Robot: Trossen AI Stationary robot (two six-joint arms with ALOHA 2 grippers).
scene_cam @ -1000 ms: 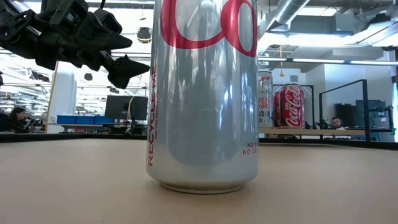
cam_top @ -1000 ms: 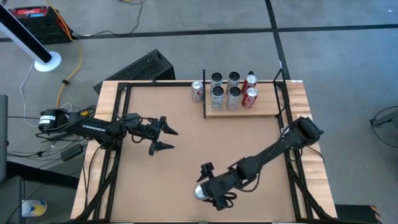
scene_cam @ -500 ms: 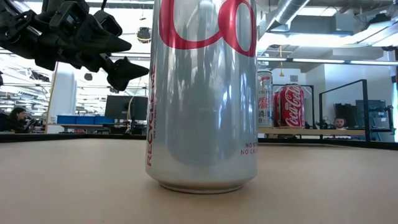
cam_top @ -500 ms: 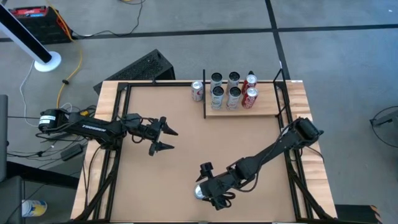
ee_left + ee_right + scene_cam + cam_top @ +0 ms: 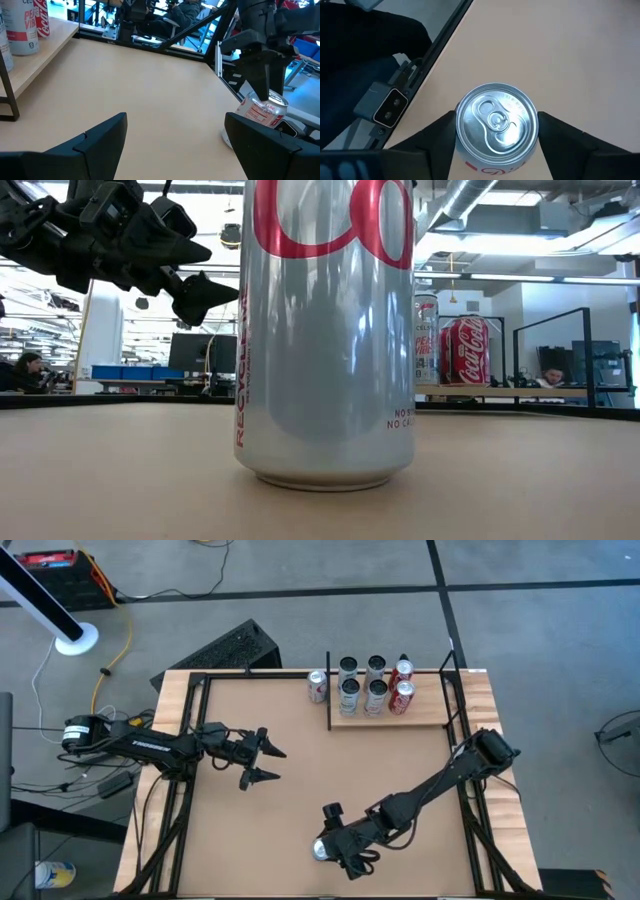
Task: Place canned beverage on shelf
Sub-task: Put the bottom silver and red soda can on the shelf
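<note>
From above, the silver can [image 5: 321,850] stands upright near the desk's [image 5: 300,770] six-o'clock edge, long axis vertical, lid up, with the right pincer [image 5: 335,850] around it; from here I cannot tell whether its fingers touch the can. The left pincer [image 5: 262,762] hovers with fingers apart toward nine o'clock. The shelf [image 5: 395,712] sits at one o'clock, carrying six cans, with another can [image 5: 317,686] just beside it on the desk. The low view shows only the can's [image 5: 325,330] body, its base flat on the desk. The left wrist view shows the can [image 5: 261,112] under the right arm. The right wrist view alone shows the pull-tab lid [image 5: 497,120], with a dark finger [image 5: 437,137] close on either side of the can, seemingly against it.
</note>
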